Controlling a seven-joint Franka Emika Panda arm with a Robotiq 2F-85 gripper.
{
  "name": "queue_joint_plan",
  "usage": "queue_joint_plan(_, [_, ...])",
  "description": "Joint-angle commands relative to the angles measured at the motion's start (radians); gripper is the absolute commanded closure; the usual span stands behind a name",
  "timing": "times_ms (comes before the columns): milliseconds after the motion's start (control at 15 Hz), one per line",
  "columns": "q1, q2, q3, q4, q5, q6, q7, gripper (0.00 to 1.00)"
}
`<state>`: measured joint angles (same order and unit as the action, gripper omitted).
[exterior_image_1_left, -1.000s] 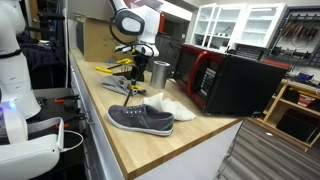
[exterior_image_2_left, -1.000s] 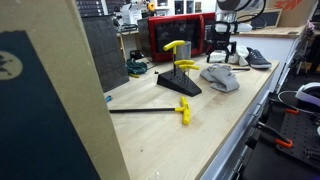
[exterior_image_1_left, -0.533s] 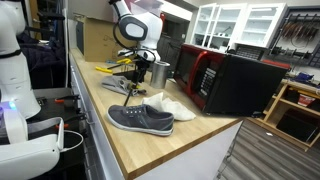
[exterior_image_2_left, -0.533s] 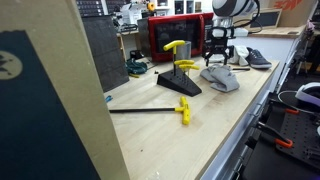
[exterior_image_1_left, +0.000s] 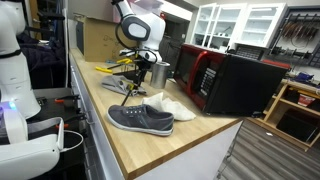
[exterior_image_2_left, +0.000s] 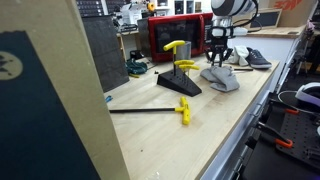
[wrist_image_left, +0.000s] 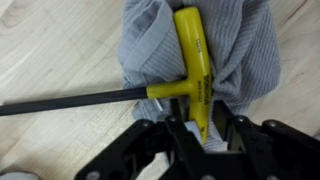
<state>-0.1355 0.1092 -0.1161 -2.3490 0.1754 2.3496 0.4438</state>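
We see the tool (wrist_image_left: 207, 132) low over a yellow T-handle wrench (wrist_image_left: 194, 55), one finger on each side of the handle's near end. We cannot tell whether the pads press it or stand just off it. The wrench lies on a crumpled grey cloth (wrist_image_left: 150, 45), and its black shaft runs off the cloth across the wooden table (wrist_image_left: 60, 45). In an exterior view the tool (exterior_image_2_left: 218, 62) hangs straight down over the cloth (exterior_image_2_left: 222, 80), with a dark shoe (exterior_image_2_left: 257, 58) beyond it. A red-fronted microwave (exterior_image_1_left: 225, 80) stands near, at the back of the table.
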Motion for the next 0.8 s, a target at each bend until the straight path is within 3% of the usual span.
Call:
queue_joint_plan(0, [0.002,0.002,-0.01,0.025,0.029,-0.045,-0.028,0.49])
queue_joint_plan(200, [0.001,-0.003,-0.01,0.022,0.031,-0.054,-0.033,0.31])
queue_joint_plan(333, [0.0,-0.01,-0.011,0.011,0.03,-0.057,-0.035,0.25])
queue_joint_plan(400, [-0.001,-0.016,-0.012,0.004,0.03,-0.059,-0.038,0.27])
queue_joint_plan(733, [-0.007,-0.034,-0.025,-0.009,0.025,-0.071,-0.042,0.64])
